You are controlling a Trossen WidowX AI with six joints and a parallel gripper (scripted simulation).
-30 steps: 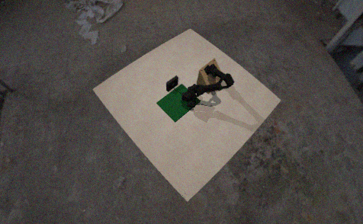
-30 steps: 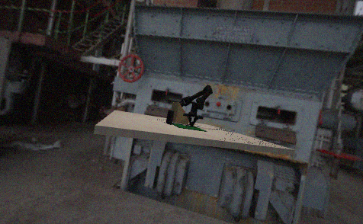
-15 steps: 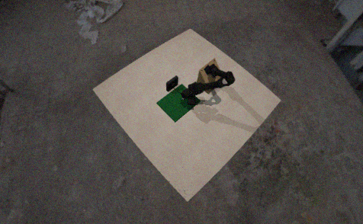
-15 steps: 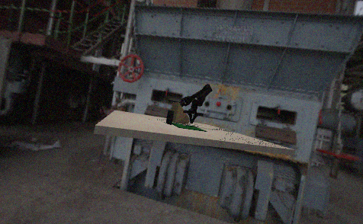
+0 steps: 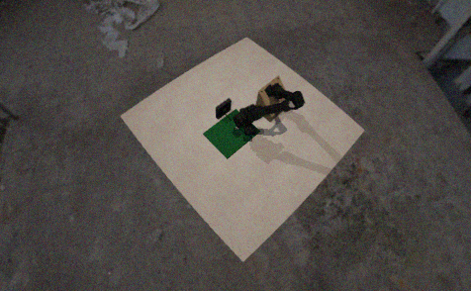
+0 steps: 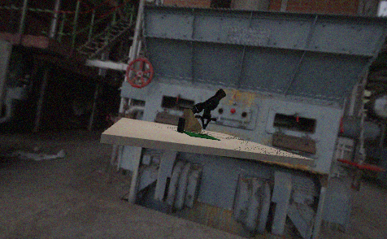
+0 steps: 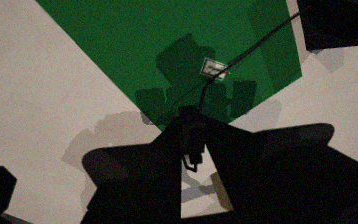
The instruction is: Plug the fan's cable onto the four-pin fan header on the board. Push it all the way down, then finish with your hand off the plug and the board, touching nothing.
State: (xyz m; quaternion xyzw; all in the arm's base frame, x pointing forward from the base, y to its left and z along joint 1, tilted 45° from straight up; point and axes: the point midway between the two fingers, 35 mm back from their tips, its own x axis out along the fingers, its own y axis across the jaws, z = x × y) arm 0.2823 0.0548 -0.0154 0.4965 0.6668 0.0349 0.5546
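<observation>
Gripper (image 5: 244,131) (image 6: 204,127) (image 7: 188,119) clamped on dark plug (image 7: 195,137), near white header (image 7: 214,69) on green board (image 5: 225,139) (image 6: 202,136) (image 7: 111,40), plug not on header; thin black cable (image 7: 262,40) runs from plug past header toward black fan (image 5: 224,108) (image 6: 180,124) (image 7: 338,22); fan upright beside board, on pale table (image 5: 239,213) (image 6: 156,144) (image 7: 36,100)

Through my exterior view I see a dim industrial hall: a big blue-grey machine (image 6: 233,45) with a red handwheel (image 6: 140,72), and a metal staircase (image 6: 103,41). A pale desk (image 5: 195,163) (image 6: 152,132) stands over grimy, stained floor (image 5: 76,198) (image 6: 42,203).
</observation>
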